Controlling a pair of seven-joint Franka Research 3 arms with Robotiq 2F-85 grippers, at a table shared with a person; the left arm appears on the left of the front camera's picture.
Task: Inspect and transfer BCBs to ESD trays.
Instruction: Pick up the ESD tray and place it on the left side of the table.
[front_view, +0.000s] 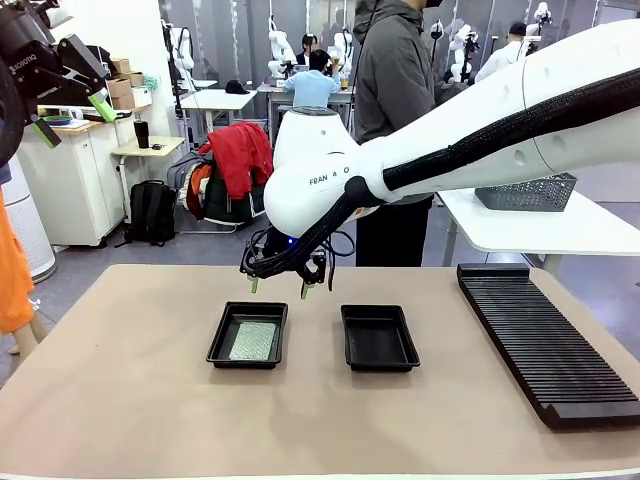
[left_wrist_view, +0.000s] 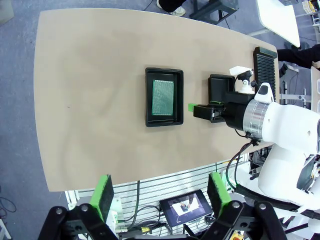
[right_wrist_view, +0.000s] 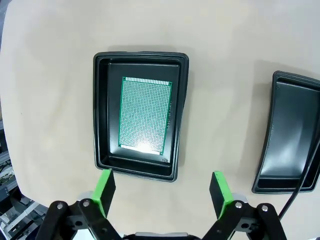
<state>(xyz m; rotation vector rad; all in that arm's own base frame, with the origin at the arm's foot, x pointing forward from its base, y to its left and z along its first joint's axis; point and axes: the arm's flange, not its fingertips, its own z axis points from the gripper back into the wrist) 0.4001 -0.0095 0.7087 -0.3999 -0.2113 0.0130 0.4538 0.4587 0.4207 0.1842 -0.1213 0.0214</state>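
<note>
The BCB (right_wrist_view: 145, 119) lies flat in the tray (right_wrist_view: 99, 110). The right gripper (front_view: 278, 288) hangs released well above the table, its fingers clear of the BCB. The left gripper (front_view: 74, 118), also released, is well away from the tray.

The bench (front_view: 130, 400) has a plain tan top with rounded corners. Two shallow black trays lie on it near the middle, side by side with a gap between them: the left ESD tray (front_view: 214, 345) and the right ESD tray (front_view: 380, 342). A long black ribbed rack (front_view: 545, 345) lies flat toward the bench's right edge, well apart from both.
</note>
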